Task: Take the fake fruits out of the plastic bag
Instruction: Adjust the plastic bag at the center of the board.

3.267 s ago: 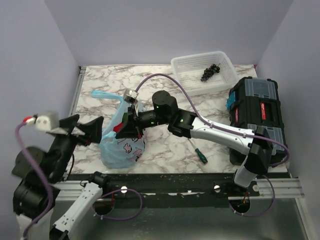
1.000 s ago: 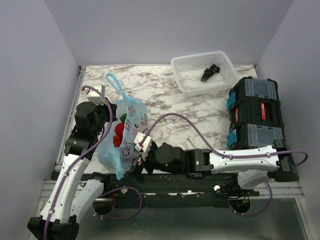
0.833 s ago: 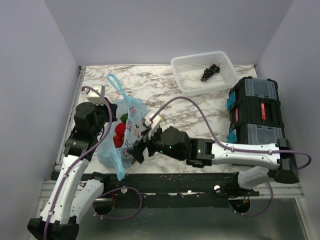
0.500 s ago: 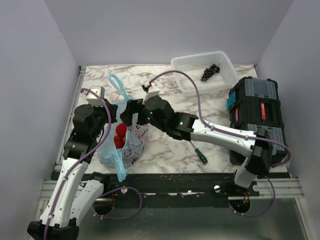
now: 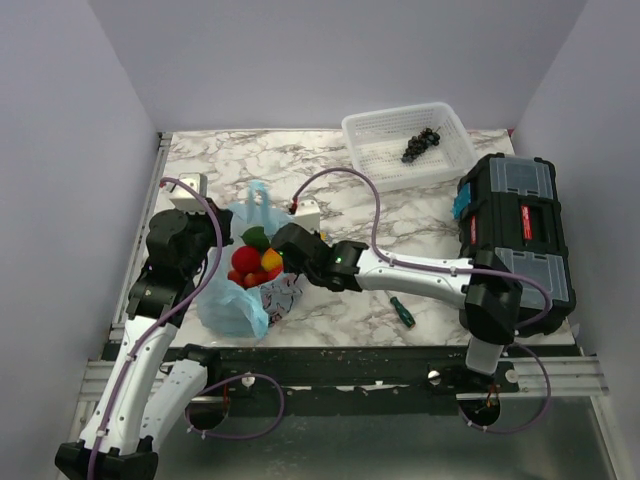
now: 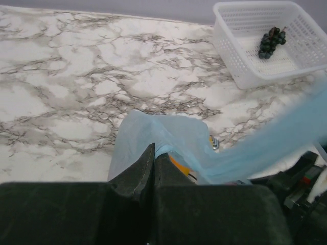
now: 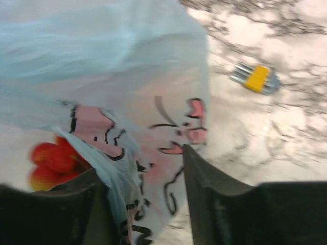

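The plastic bag [image 5: 240,300], light blue with pink cartoon print, lies at the table's front left with its mouth open. Inside show red fake fruits [image 5: 244,261], an orange-yellow one [image 5: 271,260] and a green one [image 5: 255,237]. My left gripper [image 5: 222,238] is shut on the bag's left rim; in the left wrist view its jaws [image 6: 153,153] pinch the blue film [image 6: 168,132]. My right gripper [image 5: 282,268] is at the bag's right side. Its jaws [image 7: 143,189] stand apart with printed bag film [image 7: 153,127] between them, and red fruits [image 7: 51,155] show to their left.
A white lattice basket [image 5: 445,165] with a dark grape bunch [image 5: 420,143] stands at the back right. A black toolbox [image 5: 515,230] fills the right edge. A green-handled screwdriver [image 5: 400,308] lies under the right arm. A small yellow-and-metal tool [image 7: 255,77] lies beside the bag.
My right arm came down from the bag's far side to its right side, and its jaws have widened. The bag has sagged and opened, showing orange and green fruits. The left gripper has shut.
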Controlling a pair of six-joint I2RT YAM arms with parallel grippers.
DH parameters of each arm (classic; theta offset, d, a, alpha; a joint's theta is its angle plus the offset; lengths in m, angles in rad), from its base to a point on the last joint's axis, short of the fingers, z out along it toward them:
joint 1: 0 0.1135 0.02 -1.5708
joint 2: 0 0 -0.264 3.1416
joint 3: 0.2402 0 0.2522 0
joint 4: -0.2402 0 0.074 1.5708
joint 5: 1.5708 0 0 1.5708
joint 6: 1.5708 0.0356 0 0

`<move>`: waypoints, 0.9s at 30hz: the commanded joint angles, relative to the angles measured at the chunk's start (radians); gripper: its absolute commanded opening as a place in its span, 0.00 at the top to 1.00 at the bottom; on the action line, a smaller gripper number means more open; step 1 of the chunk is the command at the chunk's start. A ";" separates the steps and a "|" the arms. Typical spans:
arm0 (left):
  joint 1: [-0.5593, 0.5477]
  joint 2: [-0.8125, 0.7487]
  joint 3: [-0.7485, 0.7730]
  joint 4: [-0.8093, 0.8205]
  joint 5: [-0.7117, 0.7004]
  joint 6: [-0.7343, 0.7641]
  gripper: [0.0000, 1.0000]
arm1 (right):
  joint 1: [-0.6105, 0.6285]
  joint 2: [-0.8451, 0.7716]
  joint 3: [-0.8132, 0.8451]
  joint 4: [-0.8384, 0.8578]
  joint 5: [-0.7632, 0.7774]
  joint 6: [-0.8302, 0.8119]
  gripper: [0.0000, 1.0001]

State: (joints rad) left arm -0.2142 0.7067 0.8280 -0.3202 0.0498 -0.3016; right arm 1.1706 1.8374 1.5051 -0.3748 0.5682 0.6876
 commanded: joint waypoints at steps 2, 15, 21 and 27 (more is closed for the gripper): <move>0.003 -0.012 0.032 -0.059 -0.235 -0.023 1.00 | 0.007 -0.153 -0.220 0.050 0.117 -0.054 0.63; 0.004 -0.053 0.021 -0.083 -0.443 -0.030 1.00 | -0.089 -0.299 -0.413 0.057 0.179 -0.111 0.80; 0.003 -0.060 0.005 -0.054 -0.376 -0.012 1.00 | -0.108 -0.344 -0.423 0.112 0.038 -0.190 0.78; 0.004 -0.056 0.000 -0.025 -0.174 0.042 1.00 | -0.108 -0.332 -0.380 0.159 -0.181 -0.247 0.54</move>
State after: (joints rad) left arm -0.2157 0.6510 0.8352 -0.3851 -0.2749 -0.3073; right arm 1.0584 1.5089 1.0908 -0.2592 0.5381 0.4942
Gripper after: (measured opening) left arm 0.002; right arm 0.394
